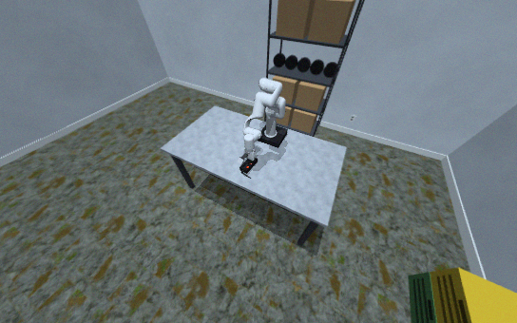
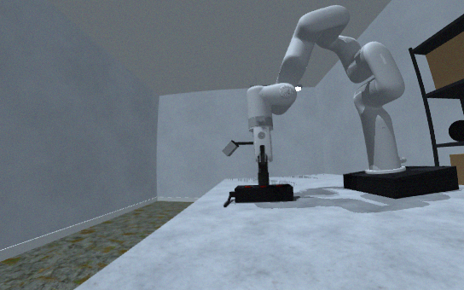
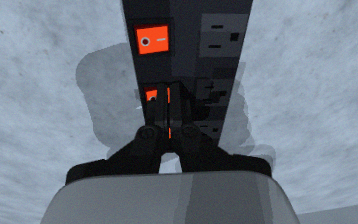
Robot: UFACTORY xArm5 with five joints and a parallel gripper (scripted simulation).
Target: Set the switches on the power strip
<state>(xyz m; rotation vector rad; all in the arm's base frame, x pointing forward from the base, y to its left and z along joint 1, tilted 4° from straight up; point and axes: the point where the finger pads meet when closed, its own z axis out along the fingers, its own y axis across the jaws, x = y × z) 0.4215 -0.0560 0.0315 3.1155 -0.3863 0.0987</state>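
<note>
A black power strip lies flat on the table, the right way up, its short cable stub pointing toward the table's front edge. It also shows in the top view. In the wrist view one orange rocker switch is in full sight at the top, and a second orange switch is partly hidden by my fingers. My gripper is shut and empty, its fingertips pressed down on this second switch. In the exterior view the gripper stands upright on the strip's top. A third switch is hidden.
The arm's black base stands on the table behind the strip. A metal shelf with cardboard boxes stands behind the table. A yellow and green crate sits on the floor at the front right.
</note>
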